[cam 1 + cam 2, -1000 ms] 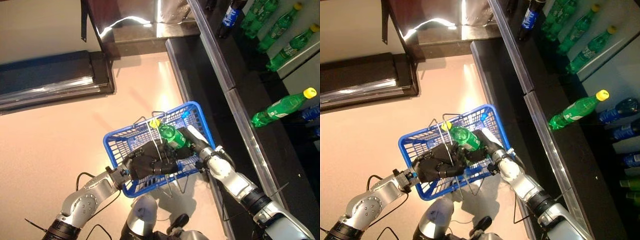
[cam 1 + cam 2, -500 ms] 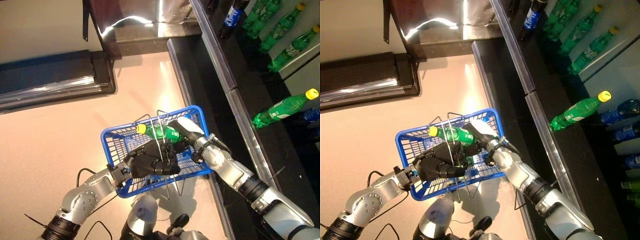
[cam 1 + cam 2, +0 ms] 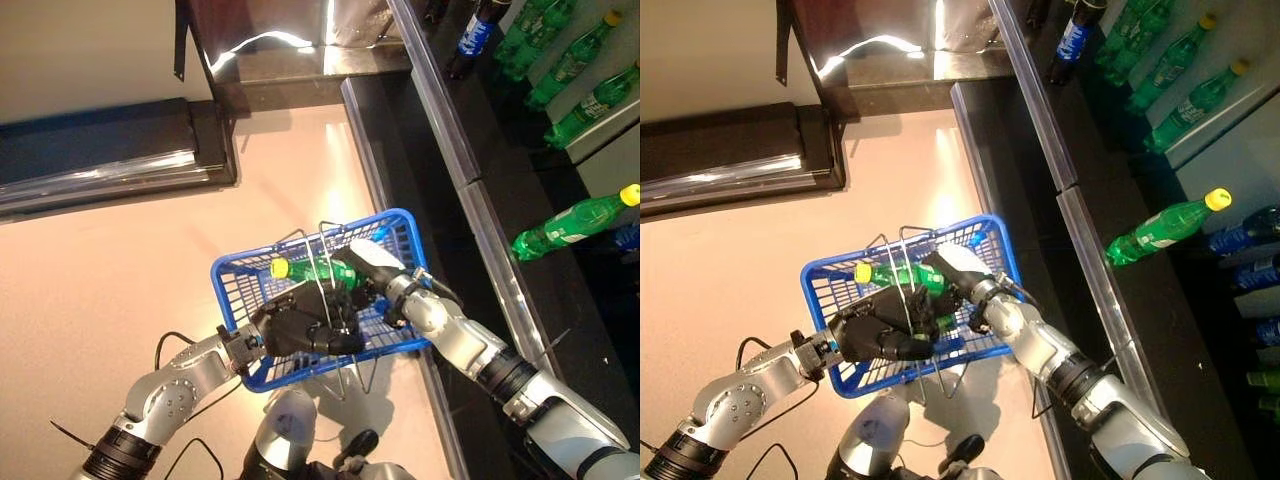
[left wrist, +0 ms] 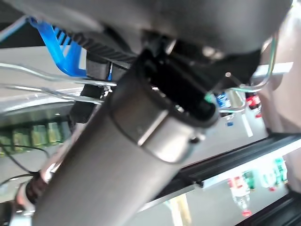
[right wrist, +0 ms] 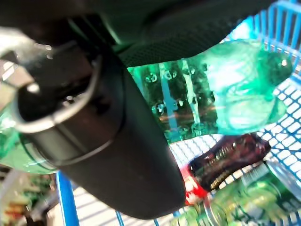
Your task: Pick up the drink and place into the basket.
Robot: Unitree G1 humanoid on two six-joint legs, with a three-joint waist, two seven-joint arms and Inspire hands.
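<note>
The blue basket hangs in front of me; my left hand is shut on its thin wire handles. My right hand reaches in over the basket's right rim and is shut on a green bottle with a yellow cap. The bottle lies nearly flat, low inside the basket, with its cap toward my left. In the right wrist view the green bottle sits against my thumb, above a dark red drink lying in the basket. The handles also show in the left wrist view.
A black shelf unit with a metal rail runs along the right. Green bottles with yellow caps and a dark bottle with a blue label stand on it. A dark low platform lies at the back left.
My right hand has moved the green bottle left and down into the basket, tipping it from slanted to nearly flat. The basket stays held in my left hand.
</note>
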